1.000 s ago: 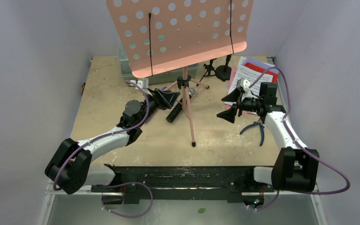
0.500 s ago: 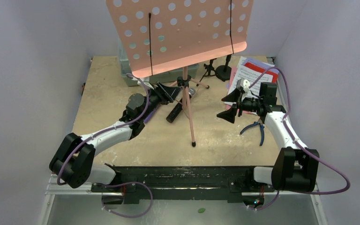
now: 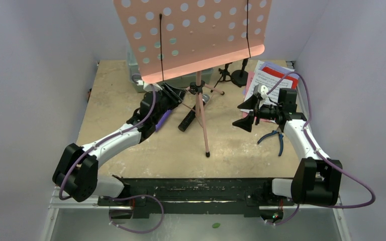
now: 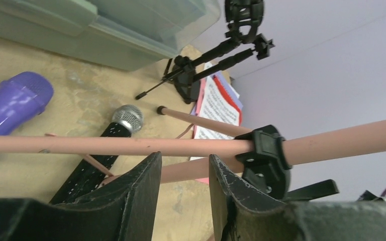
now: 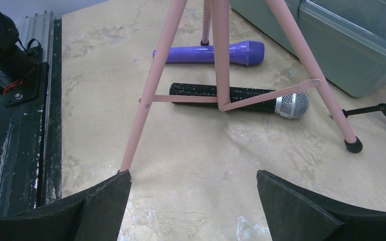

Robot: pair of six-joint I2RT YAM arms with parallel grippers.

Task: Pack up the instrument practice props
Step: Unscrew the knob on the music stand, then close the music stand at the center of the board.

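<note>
tripod grab, left arm leading
left gripper sits narrowly parted beside the black hub of the pink tripod, which stands between the arms; better to square its pads across one tube before closing. right gripper hangs wide open.

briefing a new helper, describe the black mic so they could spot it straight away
Find the tall pink tripod in the middle of the table. Between its splayed legs lies the black microphone, under the thin pink braces. Unlike the purple microphone next to it, it has a speckled black body and a silver mesh head.
</note>
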